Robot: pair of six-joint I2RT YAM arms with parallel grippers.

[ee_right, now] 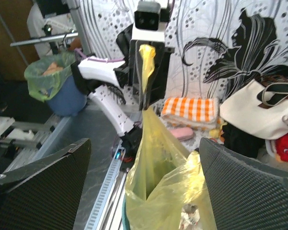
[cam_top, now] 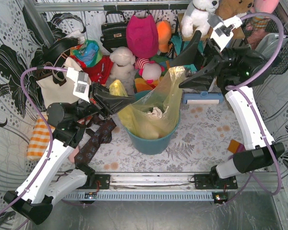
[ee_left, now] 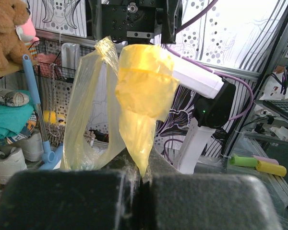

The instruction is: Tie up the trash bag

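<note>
I see trash bag (cam_top: 153,108) lining teal bin (cam_top: 151,143), crumpled white paper (cam_top: 156,114) inside. My left hand (cam_top: 121,106) pinches bag edge tight; right hand (cam_top: 176,76) gapes wide astride bag's other edge.

Toys (cam_top: 122,60) crowd behind the trash bag (cam_top: 163,96); room lies along the bin's (cam_top: 151,143) near side.

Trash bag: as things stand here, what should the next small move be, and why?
Probably close the right claw on the raised right flap of the trash bag. Its jaws stand wide open with that yellow plastic apparently between them, while the left claw is shut on the opposite corner, drawn out to the left. Both ends likely need holding before a knot can start.
</note>
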